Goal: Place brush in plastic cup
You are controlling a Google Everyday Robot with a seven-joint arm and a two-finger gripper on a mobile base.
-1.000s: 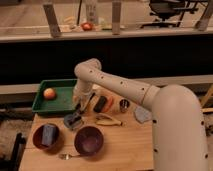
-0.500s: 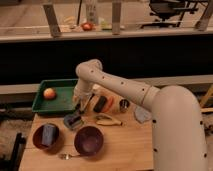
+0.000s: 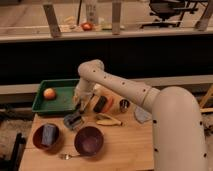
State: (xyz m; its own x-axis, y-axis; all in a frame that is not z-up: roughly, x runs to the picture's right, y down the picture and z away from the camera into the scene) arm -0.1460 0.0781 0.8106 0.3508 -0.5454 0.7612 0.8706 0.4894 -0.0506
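gripper (image 3: 81,100) low at the green tray's (image 3: 40,107) right edge, grip state cannot tell | barely shifted over the last second | likely brush (image 3: 73,120) lies just nearer | plastic cup (image 3: 141,115) well right | placing not begun

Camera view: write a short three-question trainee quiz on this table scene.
1. True or false: the round orange fruit lies in the green plastic tray.
2. Where does the grey-blue block sit? A) in the left dark red bowl B) in the right bowl C) in the tray
3. The gripper, at the tray's right edge, is nearer which: the black brush or the small light-blue plastic cup?
Key: 1 true; 2 A; 3 the black brush.
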